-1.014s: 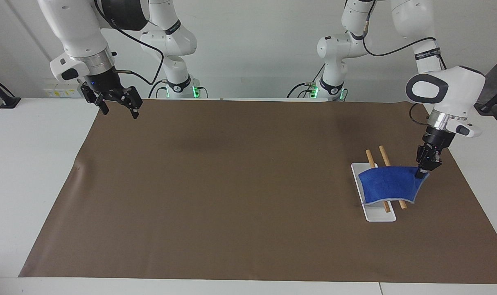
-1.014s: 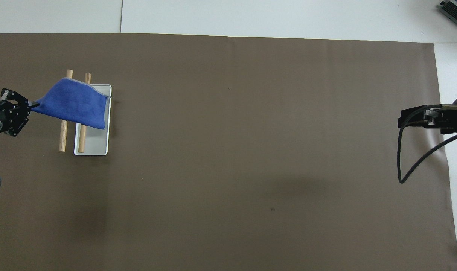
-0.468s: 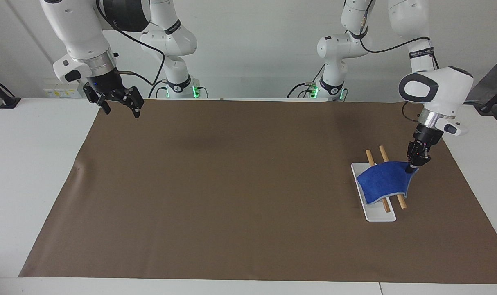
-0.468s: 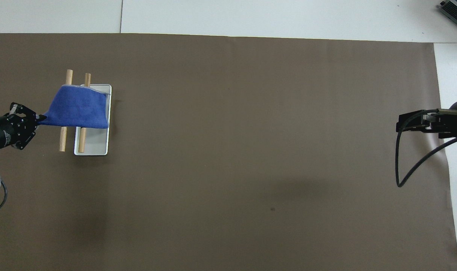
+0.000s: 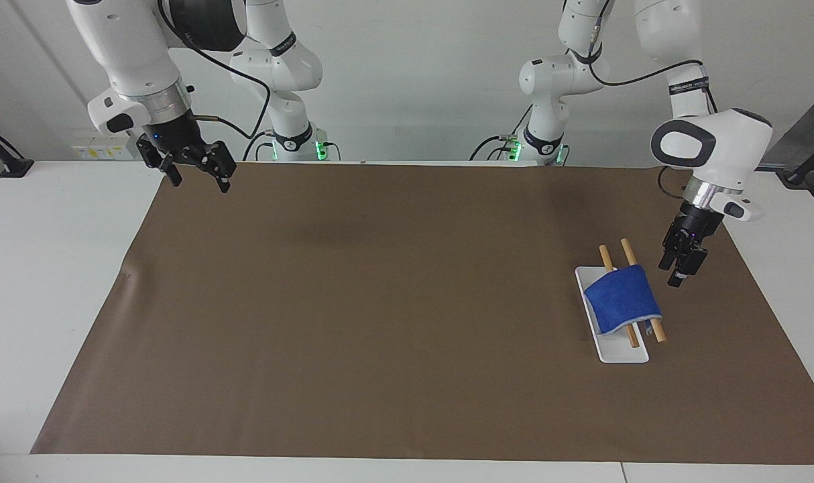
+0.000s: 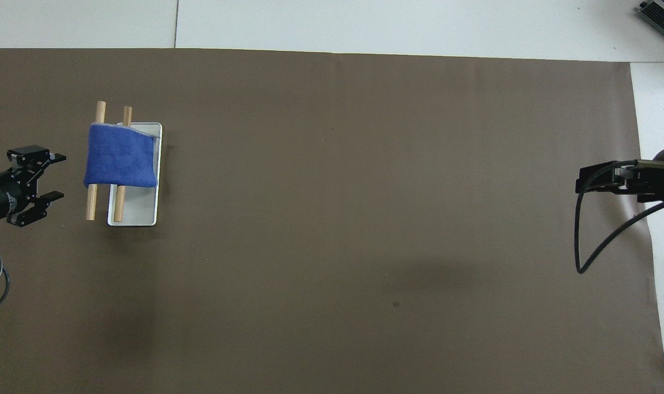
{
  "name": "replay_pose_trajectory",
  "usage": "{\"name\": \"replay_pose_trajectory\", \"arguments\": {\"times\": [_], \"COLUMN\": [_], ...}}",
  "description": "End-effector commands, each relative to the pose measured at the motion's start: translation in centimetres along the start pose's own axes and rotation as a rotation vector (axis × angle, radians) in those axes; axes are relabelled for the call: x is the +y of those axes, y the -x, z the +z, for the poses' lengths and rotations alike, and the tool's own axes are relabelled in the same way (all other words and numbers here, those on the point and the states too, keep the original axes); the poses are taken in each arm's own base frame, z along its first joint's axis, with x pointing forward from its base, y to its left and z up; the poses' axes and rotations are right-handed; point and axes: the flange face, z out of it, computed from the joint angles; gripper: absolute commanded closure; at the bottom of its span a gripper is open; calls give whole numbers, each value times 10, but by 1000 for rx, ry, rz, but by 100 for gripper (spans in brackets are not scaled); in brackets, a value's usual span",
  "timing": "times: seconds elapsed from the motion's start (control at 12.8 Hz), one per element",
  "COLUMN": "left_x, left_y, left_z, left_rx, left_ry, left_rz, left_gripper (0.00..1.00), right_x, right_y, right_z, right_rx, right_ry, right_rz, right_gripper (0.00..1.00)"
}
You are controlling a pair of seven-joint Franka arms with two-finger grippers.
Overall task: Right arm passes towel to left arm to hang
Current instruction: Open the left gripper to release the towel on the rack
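The bright-blue towel [image 5: 621,295] hangs draped over two wooden rods [image 5: 657,330] of a small rack with a white base [image 5: 623,353], at the left arm's end of the table. It also shows in the overhead view [image 6: 121,162], with the rods [image 6: 92,203] and base [image 6: 138,212]. My left gripper [image 5: 673,274] is open and empty, just beside the towel and apart from it; it also shows in the overhead view [image 6: 59,176]. My right gripper [image 5: 199,182] is open and empty, raised over the mat's edge at the right arm's end, where it waits [image 6: 582,181].
A brown mat [image 5: 380,302] covers most of the white table [image 5: 58,268]. A black cable [image 6: 589,251] loops from the right arm's wrist.
The left gripper has let go of the towel's corner and drawn slightly away. The towel dropped from a stretched slant and now hangs folded over the two rods. The right arm barely moved.
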Motion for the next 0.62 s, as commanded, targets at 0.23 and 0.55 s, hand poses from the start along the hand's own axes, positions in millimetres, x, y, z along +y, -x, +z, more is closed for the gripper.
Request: {"name": "replay_pose_trajectory", "arguments": {"times": [0.23,0.55], "left_x": [33,99], "left_y": [-12,-7], "left_z": [-30,-129], "left_rx": [-80,-157], "left_ry": [-96,-299], "left_rz": [158,375], "left_gripper": [0,0], "right_x": [4,8], "right_y": [-10,-1], "right_z": [-10,1], "right_rx": [-19,-47], "right_ry": [-2,-3], "right_rz": [21,25], "right_gripper": [0,0]}}
